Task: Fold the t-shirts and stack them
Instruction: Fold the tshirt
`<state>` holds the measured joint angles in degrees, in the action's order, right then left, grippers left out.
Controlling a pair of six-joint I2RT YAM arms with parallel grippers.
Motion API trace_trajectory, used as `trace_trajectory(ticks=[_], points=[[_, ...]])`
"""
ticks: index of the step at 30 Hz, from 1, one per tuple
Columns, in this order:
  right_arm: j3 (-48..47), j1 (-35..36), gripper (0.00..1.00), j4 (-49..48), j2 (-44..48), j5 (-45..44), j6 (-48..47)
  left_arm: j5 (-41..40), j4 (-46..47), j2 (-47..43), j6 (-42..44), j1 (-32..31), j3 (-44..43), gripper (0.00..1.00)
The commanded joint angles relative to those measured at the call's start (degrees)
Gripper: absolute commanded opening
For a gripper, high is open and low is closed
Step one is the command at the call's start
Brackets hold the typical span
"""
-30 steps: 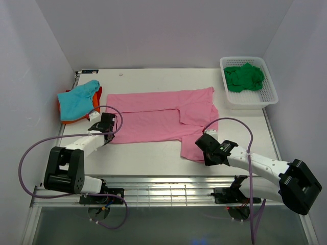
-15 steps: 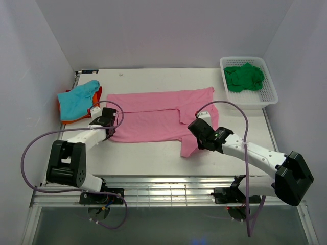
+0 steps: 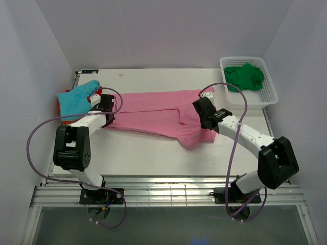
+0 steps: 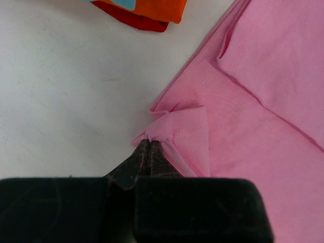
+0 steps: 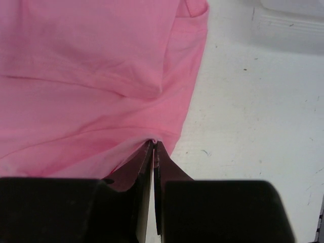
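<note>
The large pink t-shirt (image 3: 153,115) lies across the middle of the table, partly folded. My left gripper (image 3: 104,104) is shut on its left edge; the left wrist view shows the pinched pink corner (image 4: 174,129) at the fingertips. My right gripper (image 3: 202,109) is shut on the shirt's right edge, lifted a little off the table; the right wrist view shows pink cloth (image 5: 101,76) bunched at the jaws. A teal t-shirt (image 3: 76,94) lies on an orange one (image 3: 61,109) at the far left. A dark green t-shirt (image 3: 244,76) sits in the basket.
The white mesh basket (image 3: 271,97) stands at the back right corner. The orange shirt's edge (image 4: 147,12) shows at the top of the left wrist view. Bare white table (image 3: 148,153) lies in front of the pink shirt. The walls close in on left, right and back.
Both grippers have moved toward the back of the table, carrying the pink shirt's near edge with them. The shirt's lower part has folded up over the rest.
</note>
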<state>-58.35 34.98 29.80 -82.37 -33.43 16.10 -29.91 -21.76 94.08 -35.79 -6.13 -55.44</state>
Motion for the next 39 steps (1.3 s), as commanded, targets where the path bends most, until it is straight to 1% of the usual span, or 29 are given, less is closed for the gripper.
trace_trajectory(ticks=[1,4,9,18,23,29,39], points=[[-4.48,-3.25,0.08,-5.19,-2.18,-0.23,-4.58,1.34,1.19,2.06,1.60,1.47,-3.00,0.00],[-6.86,-5.88,0.08,-6.60,-5.25,0.91,-6.78,2.14,1.37,4.34,2.30,1.91,-4.58,0.00],[-14.15,-9.05,0.08,-7.30,-11.92,2.67,-9.77,2.66,1.45,6.37,2.92,2.26,-6.26,0.00],[-25.31,-11.51,0.08,-7.13,-21.33,5.13,-12.49,4.07,0.40,8.22,4.94,2.62,-11.79,0.00],[-29.45,-13.18,0.08,-5.63,-24.33,5.92,-13.02,4.16,-1.09,7.78,5.64,2.70,-14.60,0.00],[-33.75,-14.85,0.08,-4.75,-25.82,7.15,-13.55,3.63,-1.97,7.43,6.35,2.70,-16.98,0.00],[-45.26,-16.61,0.08,-1.41,-32.76,8.64,-14.87,3.55,-2.68,12.26,6.87,2.79,-19.88,0.00]])
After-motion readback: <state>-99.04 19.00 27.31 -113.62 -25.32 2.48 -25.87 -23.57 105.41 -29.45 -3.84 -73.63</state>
